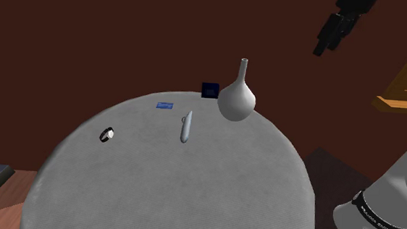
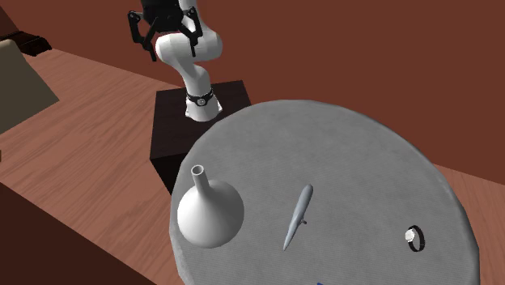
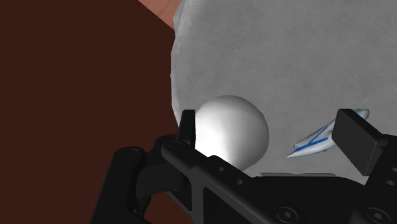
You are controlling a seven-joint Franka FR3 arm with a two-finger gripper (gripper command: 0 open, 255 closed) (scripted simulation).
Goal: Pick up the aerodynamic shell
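Shell (image 1: 186,127) tapers slim near bulbous white vase (image 1: 237,101).

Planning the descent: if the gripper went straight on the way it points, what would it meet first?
The gripper would likely meet the white vase first, or the grey table just beside it; depth is unclear. The shell lies off to one side.
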